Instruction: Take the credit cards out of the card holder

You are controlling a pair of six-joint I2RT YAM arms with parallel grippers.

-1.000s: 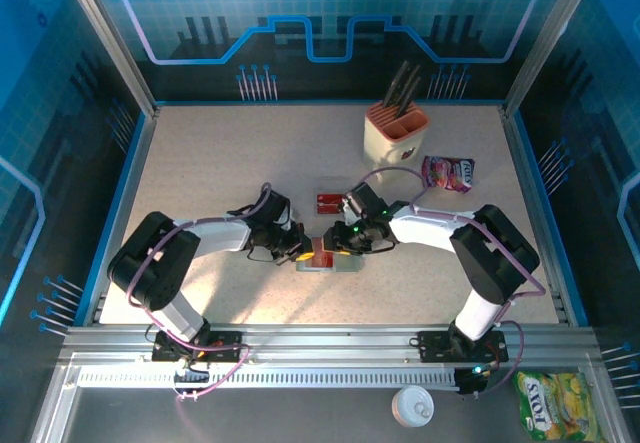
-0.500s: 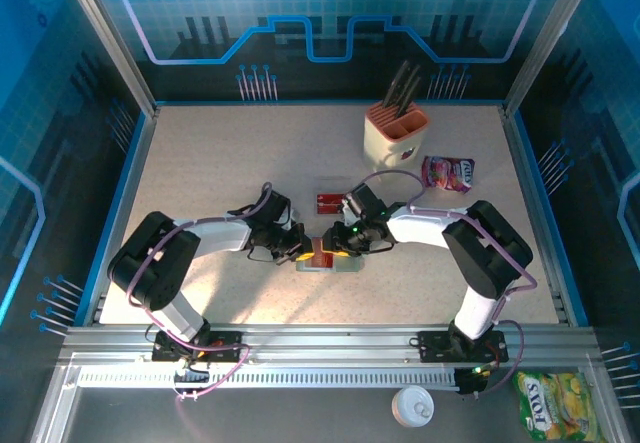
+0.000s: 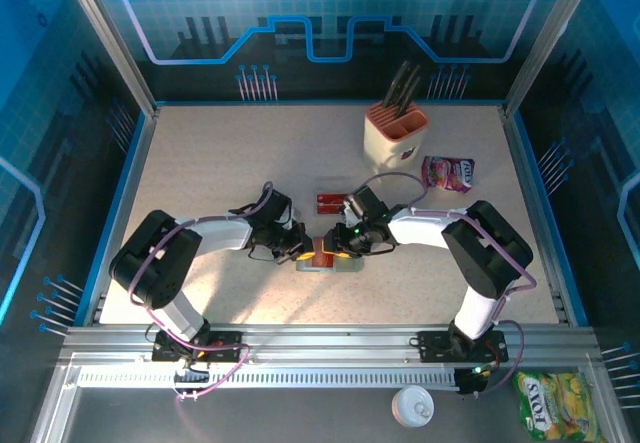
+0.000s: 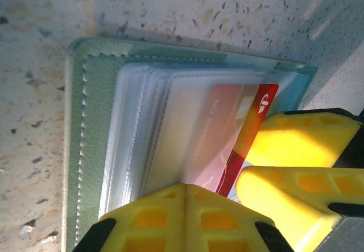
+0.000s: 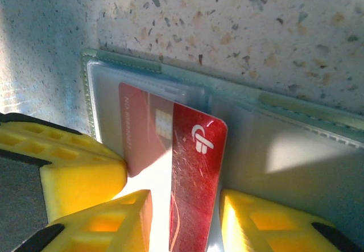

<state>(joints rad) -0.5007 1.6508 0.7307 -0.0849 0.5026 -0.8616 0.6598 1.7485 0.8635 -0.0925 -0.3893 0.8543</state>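
The grey-green card holder lies open on the table between both grippers. In the left wrist view its green cover holds clear sleeves, and a red credit card sticks partly out of one. My left gripper is shut, its yellow tips pressed together on the sleeves' near edge. My right gripper is open, and its fingers stand on either side of the card's bare red half. The card's other half lies under a sleeve. Another red card lies in a clear case on the table behind the holder.
A cream knife block stands at the back right with a pink snack packet beside it. In front of the table's near rail lie a yellow packet and a white lid.
The right arm has shifted very slightly at the holder. The left arm and the card holder have stayed where they were.
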